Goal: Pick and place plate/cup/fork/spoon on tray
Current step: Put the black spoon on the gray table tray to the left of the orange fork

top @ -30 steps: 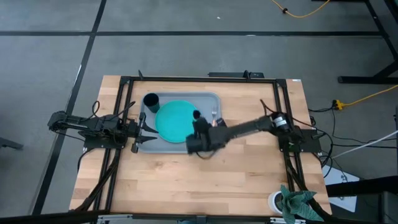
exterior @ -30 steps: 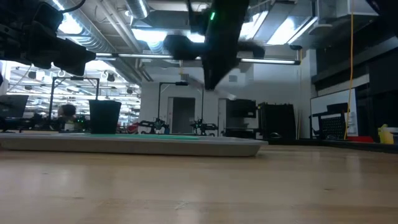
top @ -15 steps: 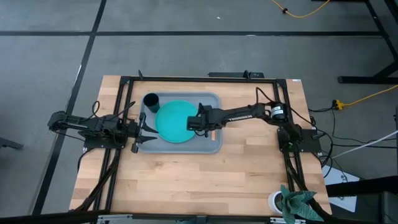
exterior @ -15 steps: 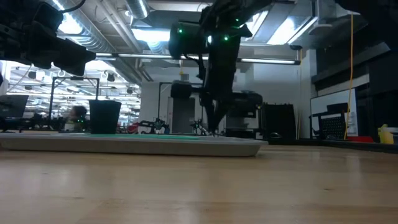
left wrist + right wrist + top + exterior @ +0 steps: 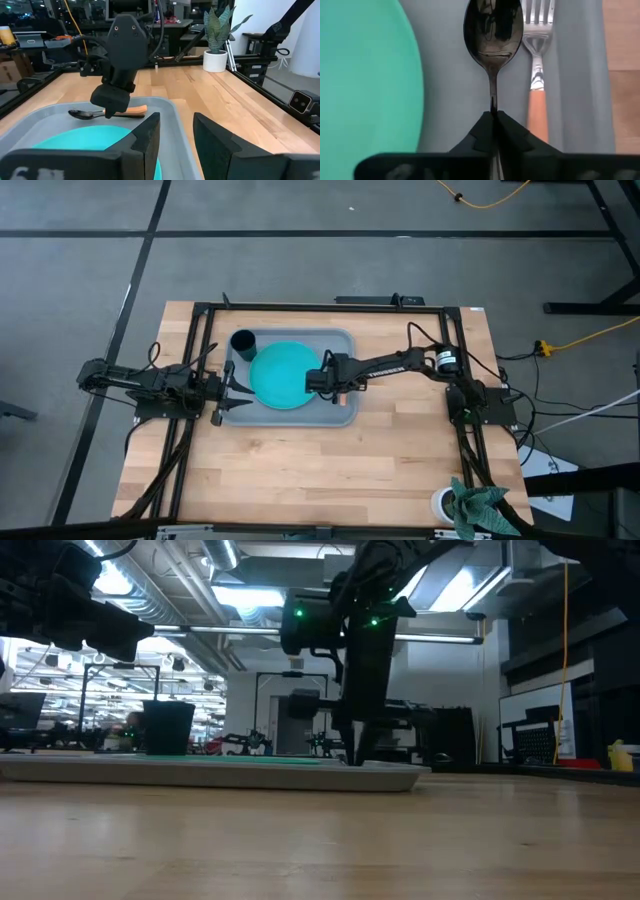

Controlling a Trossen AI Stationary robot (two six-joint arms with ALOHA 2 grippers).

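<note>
The grey-blue tray (image 5: 340,412) lies at the table's far middle. On it lie the teal plate (image 5: 280,375), the dark cup (image 5: 242,341) standing at its far left corner, and the fork (image 5: 538,75) with its orange handle (image 5: 537,117) along its right side. My right gripper (image 5: 322,380) is low in the tray between plate and fork, shut on the dark spoon (image 5: 493,30). My left gripper (image 5: 228,387) waits open at the tray's left rim, its fingers (image 5: 150,135) apart and empty. My right gripper pinches the spoon's thin handle (image 5: 493,102) between its two shut fingers, coming from above and pointing down. The handle runs along the line of the fingers. The spoon lies level beside the fork, bowl (image 5: 82,114) up, at the tray floor; whether it rests there, I cannot tell.
A white pot with a green plant (image 5: 470,505) stands at the table's near right corner. Black frame rails (image 5: 200,360) run along both sides and the far edge. The bare wood (image 5: 320,470) lies between the tray and the near edge.
My right gripper has gone from the tray's near edge toward the far edge and down into the tray, still shut on the spoon. The spoon now lies low beside the fork, between fork and plate.
</note>
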